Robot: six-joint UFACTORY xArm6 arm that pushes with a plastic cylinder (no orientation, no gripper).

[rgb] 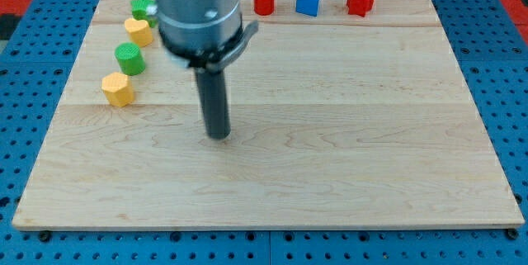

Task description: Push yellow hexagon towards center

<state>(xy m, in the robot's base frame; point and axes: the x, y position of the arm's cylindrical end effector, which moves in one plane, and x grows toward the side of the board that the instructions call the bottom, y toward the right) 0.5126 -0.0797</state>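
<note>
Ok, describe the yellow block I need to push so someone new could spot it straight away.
Start at the wooden board and go to its left edge, where four blocks run in a slanted line. The yellow hexagon is the lowest, left of my tip and apart from it. Its neighbour above is a green cylinder; the other yellow block sits higher.

Arm end with rod

A grey metallic cylindrical housing is seen, from which a straight dark rod descends to my tip (219, 135).

Arm housing (196, 5) blurred, cut off at view's top; hides part of green block (143, 7), shape unclear. Second yellow block's (139, 30) shape indeterminate.
</note>
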